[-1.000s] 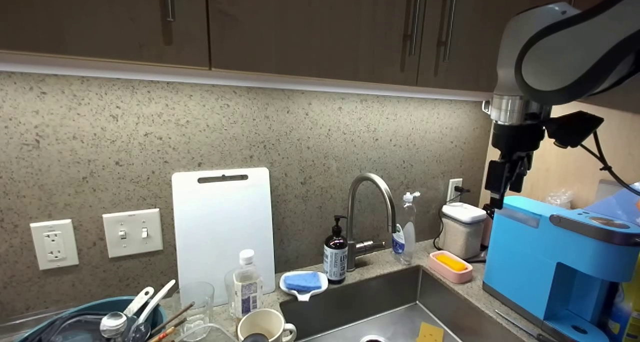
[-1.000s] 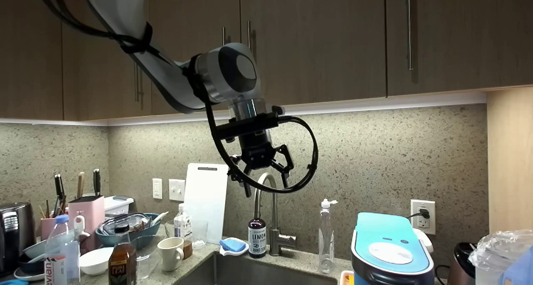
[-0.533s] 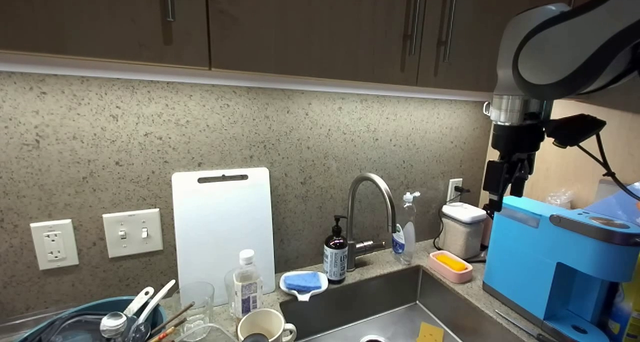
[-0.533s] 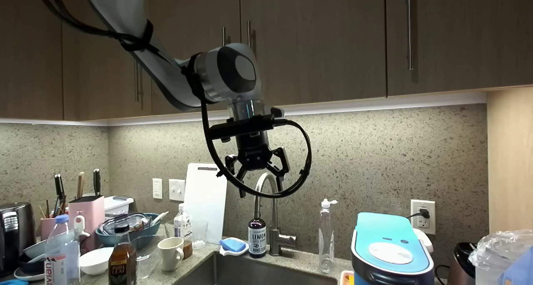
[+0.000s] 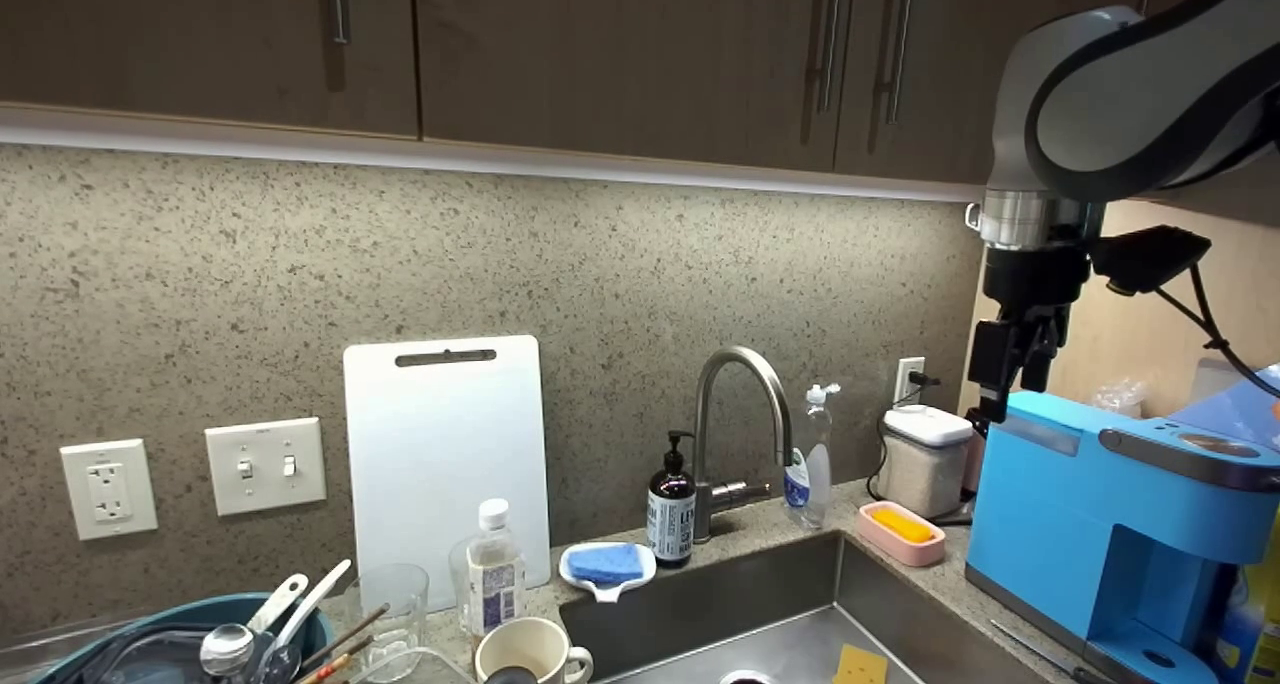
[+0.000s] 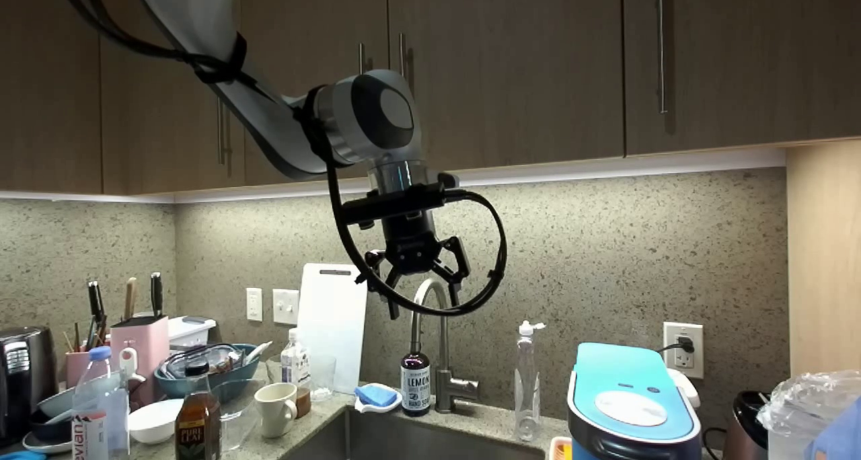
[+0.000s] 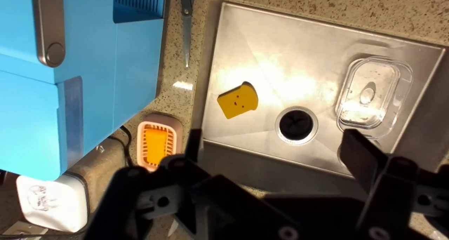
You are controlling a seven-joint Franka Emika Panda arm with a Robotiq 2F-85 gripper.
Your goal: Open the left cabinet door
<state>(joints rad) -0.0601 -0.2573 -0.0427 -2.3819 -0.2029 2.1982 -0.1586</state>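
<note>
Several matching dark-brown wall-cabinet doors with slim vertical metal bar handles hang shut and flush in both exterior views. No lighter inner face shows, and I cannot tell for sure which is the left cabinet door. One door (image 5: pixel 200 44) with its handle (image 5: pixel 340 4) near its right edge is at the far left in an exterior view. Beside it is a wider door (image 5: pixel 620 64), also seen in an exterior view (image 6: pixel 309 16). My gripper (image 6: pixel 424 303) points down below the cabinets, open and empty, over the sink area. It also shows in an exterior view (image 5: pixel 1008 404) and the wrist view (image 7: pixel 275 145).
A blue machine (image 5: pixel 1120 524), a faucet (image 5: pixel 740 364), a soap bottle (image 5: pixel 670 514) and a clear bottle (image 6: pixel 527 386) stand near the sink (image 7: pixel 252 33). A white cutting board (image 5: pixel 445 464) leans on the backsplash. A mug, bottles and dishes crowd the counter left of the sink.
The gripper has shifted slightly left and down in an exterior view, then a touch back, with its cable loop swaying along. It stays open. The cabinet doors have not moved.
</note>
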